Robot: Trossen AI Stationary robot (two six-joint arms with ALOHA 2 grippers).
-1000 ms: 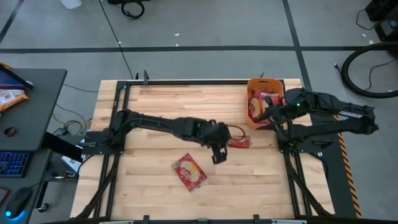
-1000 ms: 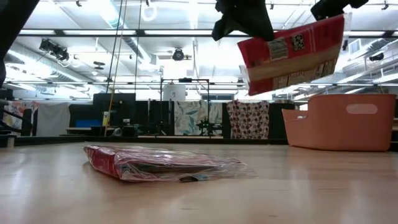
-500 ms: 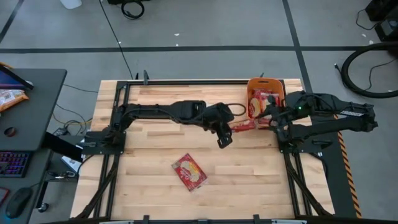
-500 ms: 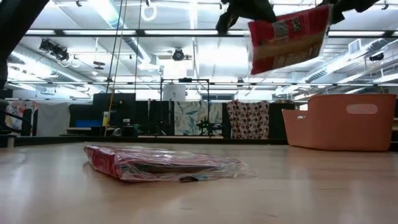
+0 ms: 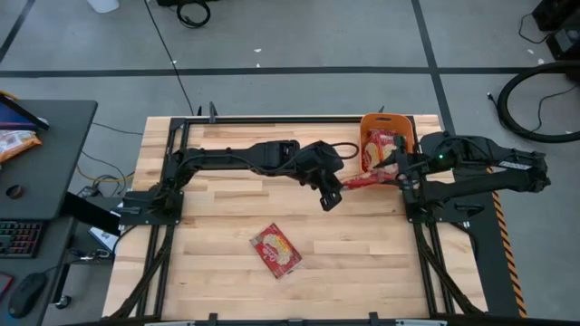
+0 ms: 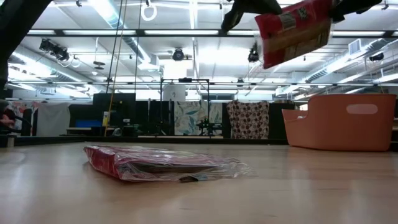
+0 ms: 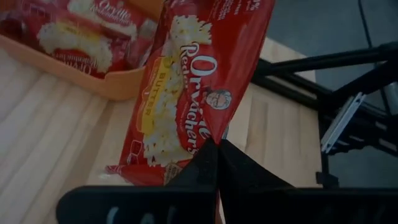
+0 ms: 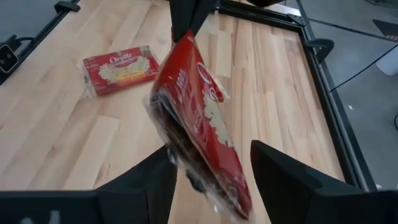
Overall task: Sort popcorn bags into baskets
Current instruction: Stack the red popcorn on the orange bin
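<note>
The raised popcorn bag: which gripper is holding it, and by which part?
The left gripper holds the raised popcorn bag pinched by one end edge; the right gripper is open around its other end.

Place type: robotics lab or workshop hall.
Work surface: wooden butcher-block surface [image 5: 227, 226] at frame centre in the high view, bounded by a black metal frame [image 5: 299, 119].
Floor: grey concrete marked with dark tape lines [image 5: 272, 71], upper part of the high view.
Cabling: loose cables [image 5: 192, 13] at top centre; a coiled hose [image 5: 535, 104] at upper right.
Workstation: dark desk [image 5: 41, 172] with keyboard [image 5: 18, 239], left edge.
Ceiling: exposed ducts and strip lights [image 6: 186, 32], low view, upper half.
Background: patterned cloths [image 6: 249, 119] hung at centre.
</note>
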